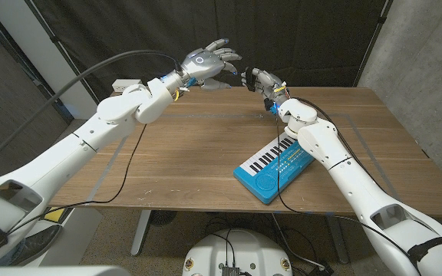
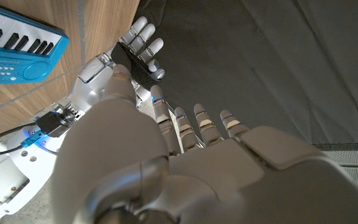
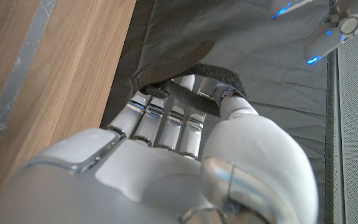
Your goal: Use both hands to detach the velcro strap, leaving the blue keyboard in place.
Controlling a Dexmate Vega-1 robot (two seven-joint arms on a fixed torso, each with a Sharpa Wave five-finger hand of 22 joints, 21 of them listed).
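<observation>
The black velcro strap [image 3: 194, 84] is up in the air over the far edge of the brown wooden counter [image 1: 198, 153], pinched in the fingers of the white right hand [image 1: 263, 80]. The right wrist view shows it draped across those fingertips as a soft fabric band, and in the left wrist view it lies dark across the same hand's palm.

The white left hand [image 1: 209, 61] hovers just to the left of it with fingers spread, holding nothing.

The blue toy keyboard [image 1: 276, 167] with white keys lies on the counter, near and to the right, well apart from both hands and partly under the right forearm.

The strap looks light, limp and thin, so it should fold and slip easily. Its hook-and-loop faces will probably resist until peeled. A firm pinch on a free end, pulled away from the right hand's hold, seems the best grip.
</observation>
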